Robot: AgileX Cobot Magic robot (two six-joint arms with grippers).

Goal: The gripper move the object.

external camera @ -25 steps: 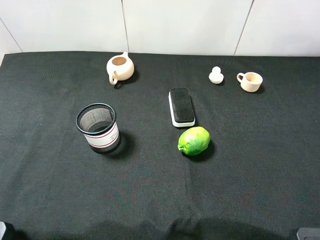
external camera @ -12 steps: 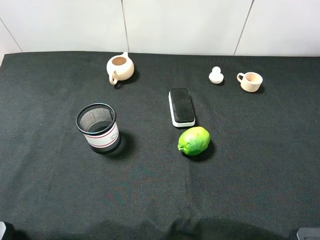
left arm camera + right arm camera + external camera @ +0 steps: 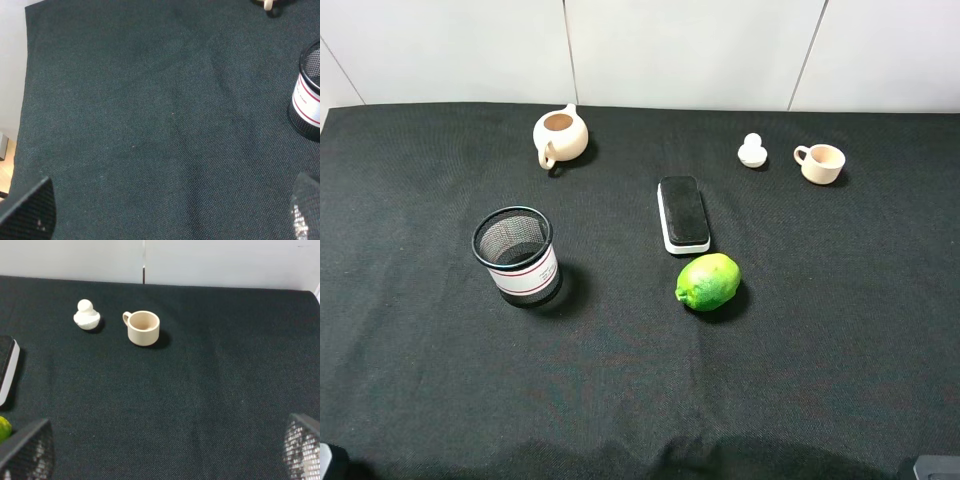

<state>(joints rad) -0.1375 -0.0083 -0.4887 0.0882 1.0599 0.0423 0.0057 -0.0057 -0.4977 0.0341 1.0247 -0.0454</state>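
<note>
The small cream-white lid with a knob point(image 3: 752, 151) stands upright on the black cloth at the back right, just left of the cream cup point(image 3: 821, 163). It also shows in the right wrist view point(image 3: 87, 315), far ahead of my right gripper point(image 3: 165, 460), whose two mesh-patterned fingers point(image 3: 27, 450) stand wide apart and empty. My left gripper point(image 3: 165, 220) is also open and empty over bare cloth at the front left. In the high view only small bits of the arms show at the bottom corners.
A cream teapot point(image 3: 560, 136) sits at the back left. A black mesh pen holder point(image 3: 517, 255) stands left of centre. A black-and-white board eraser point(image 3: 683, 214) and a green lime point(image 3: 708, 281) lie mid-table. The cup also shows in the right wrist view point(image 3: 143, 327).
</note>
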